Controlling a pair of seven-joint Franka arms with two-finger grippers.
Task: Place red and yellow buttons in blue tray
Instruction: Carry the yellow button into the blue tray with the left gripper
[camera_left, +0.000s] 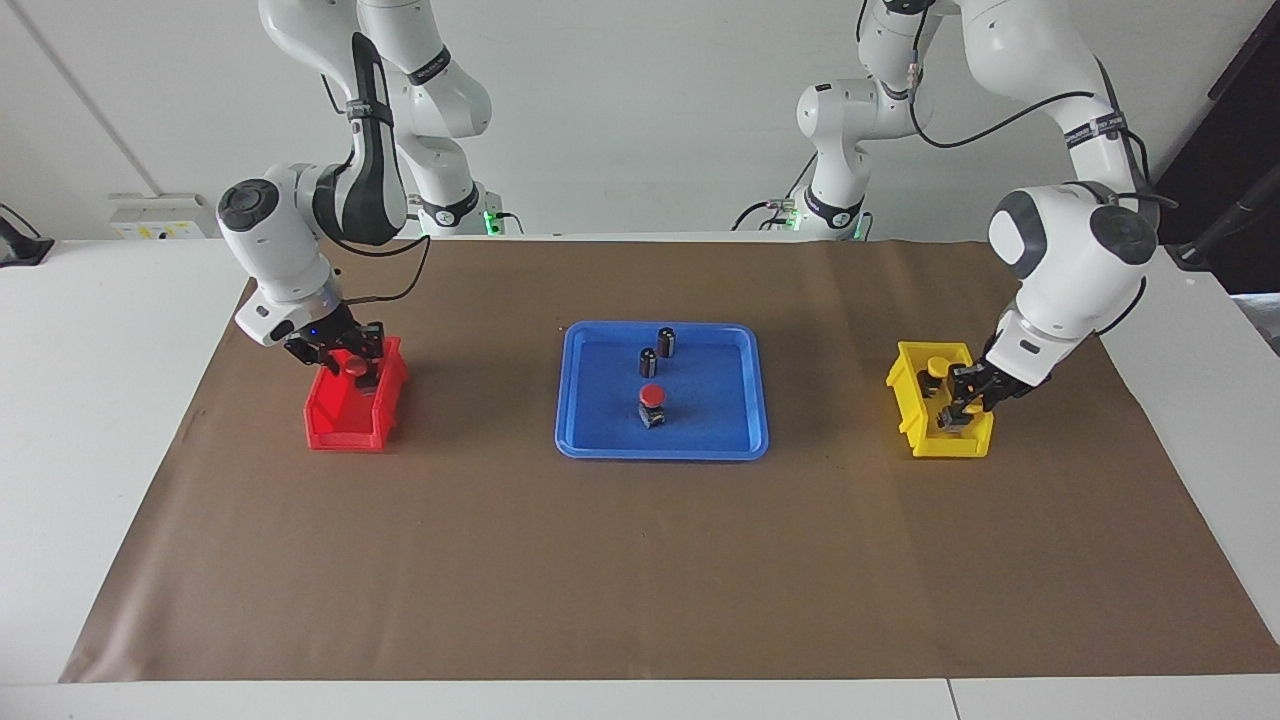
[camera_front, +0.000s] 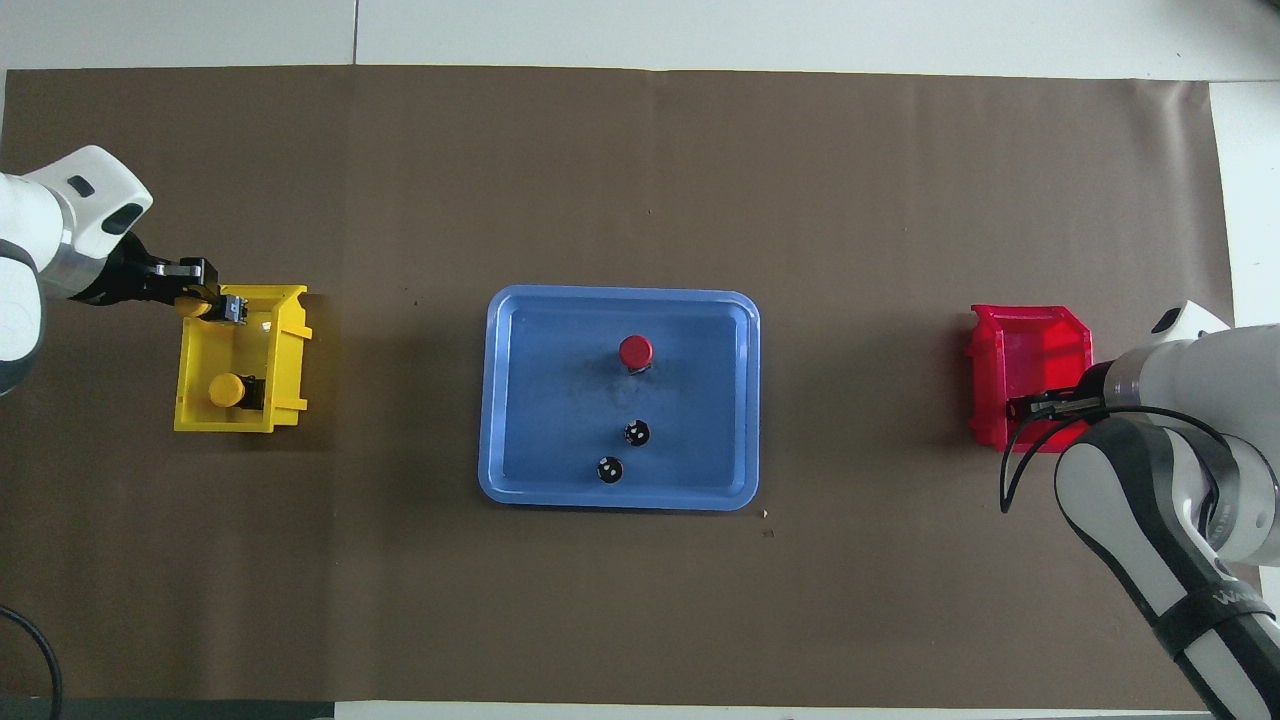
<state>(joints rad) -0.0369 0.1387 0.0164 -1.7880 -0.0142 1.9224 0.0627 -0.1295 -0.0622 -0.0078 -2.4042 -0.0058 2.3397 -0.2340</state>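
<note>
- Two grippers are at work, one at each bin; the left gripper (camera_left: 962, 408) is down at the yellow bin (camera_left: 912, 400) at the left arm's end of the table, its fingers closed around a yellow button (camera_front: 200, 303) whose dark base (camera_front: 233, 308) juts out over the bin's rim
- a second yellow button (camera_front: 227, 389) lies inside the same bin, nearer to the robots than the gripped one
- the right gripper (camera_left: 345, 352) is over the red bin (camera_left: 345, 420) at the right arm's end of the table; a red button (camera_left: 355, 367) sits between its fingers, which are still closing on it; in the overhead view the arm hides this button
- the blue tray (camera_left: 585, 440) lies mid-table between the two bins, well apart from both; one red-capped button (camera_left: 651, 402) stands upright in it
- two small dark cylinders (camera_left: 657, 352) with silvery tops stand in the tray too, close together and nearer to the robots than that button
- brown paper (camera_left: 640, 560) covers the table under everything
</note>
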